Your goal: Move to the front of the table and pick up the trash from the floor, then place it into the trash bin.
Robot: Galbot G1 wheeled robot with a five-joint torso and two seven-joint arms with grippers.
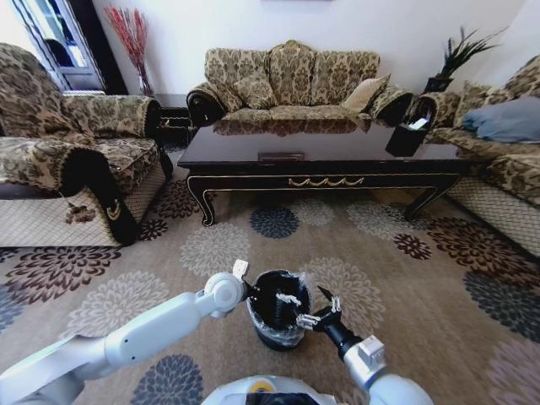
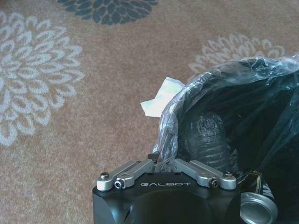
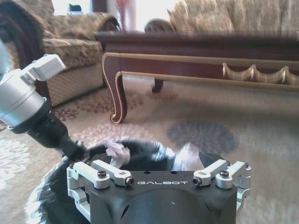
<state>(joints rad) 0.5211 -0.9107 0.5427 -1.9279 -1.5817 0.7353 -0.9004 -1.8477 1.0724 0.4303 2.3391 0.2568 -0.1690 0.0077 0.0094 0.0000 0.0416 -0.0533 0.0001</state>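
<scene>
The trash bin (image 1: 277, 310), a small black bucket with a clear liner, stands on the carpet just in front of me. My left gripper (image 1: 251, 293) is at its left rim; in the left wrist view the gripper (image 2: 161, 161) is shut on the liner's edge. My right gripper (image 1: 316, 310) hangs open over the bin's right rim with nothing between its fingers. A white paper piece (image 2: 161, 95) lies on the carpet against the outside of the bin (image 2: 243, 107). A crumpled clear bottle (image 2: 208, 135) lies inside the bin. The table (image 1: 253, 152) stands farther ahead.
A sofa (image 1: 291, 80) stands behind the table, an armchair (image 1: 76, 169) at the left and another sofa (image 1: 506, 143) at the right. A black box-shaped holder (image 1: 407, 135) sits on the table's right end. Open patterned carpet (image 1: 405, 270) lies between the bin and the table.
</scene>
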